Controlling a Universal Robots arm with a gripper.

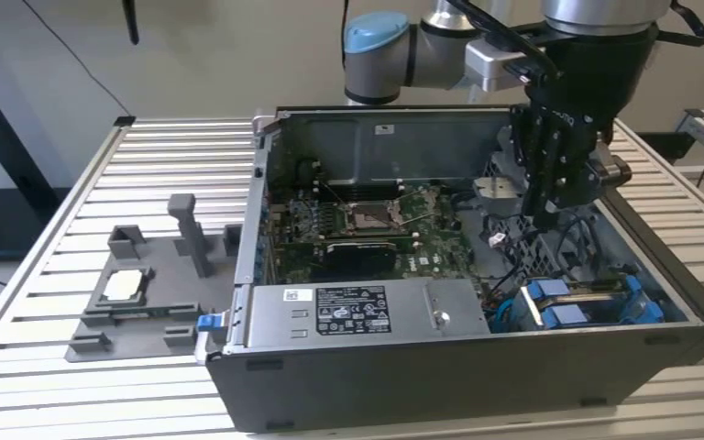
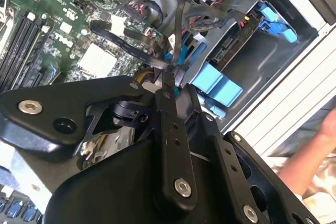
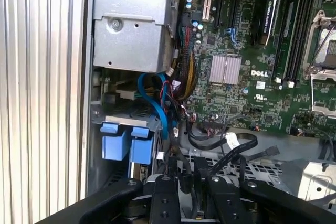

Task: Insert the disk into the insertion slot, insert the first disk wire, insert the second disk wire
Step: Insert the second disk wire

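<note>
In the exterior view, the gripper (image 1: 545, 218) hangs inside the computer case (image 1: 450, 367), which stands on the slatted surface (image 1: 169, 156). It is over the tangle beside the motherboard (image 1: 365, 229). The disk (image 1: 578, 302) lies low in the case's corner at the exterior view's right.

In the second wrist view, the disk (image 2: 218, 85) sits in the insertion slot (image 2: 257, 66), so I judge a wire step in hand. This view adds the jaws' tips: they seem part open near a dark disk wire (image 2: 131, 43), though clutter blurs the gap.

The first wrist view shows a blue wire (image 3: 157, 103) leaving the slot, close to the gripper (image 3: 186, 174). I'd keep the plug square to the disk's socket, move slowly and avoid snagging neighbouring wires.
</note>
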